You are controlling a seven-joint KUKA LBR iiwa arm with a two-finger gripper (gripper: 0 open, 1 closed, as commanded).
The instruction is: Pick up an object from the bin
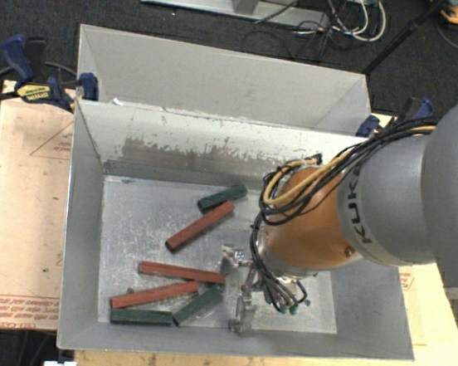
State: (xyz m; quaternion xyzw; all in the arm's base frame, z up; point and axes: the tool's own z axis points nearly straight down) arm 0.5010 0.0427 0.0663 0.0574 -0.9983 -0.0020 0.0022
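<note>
Work looks barely begun from the camera view: we see the gripper (238, 320) low at five o'clock in the bin (81, 225), spread or closed we cannot tell, nothing visibly held. Nearest, at its nine o'clock, a dark green bar (198, 306) lies just beside; lifting remains.

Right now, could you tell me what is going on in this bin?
The KUKA arm reaches in from the right, its pincer low over the front of the grey bin, beside a dark green bar and the end of a red bar. Whether it has gripped anything, I cannot tell. More bars lie leftward.
</note>
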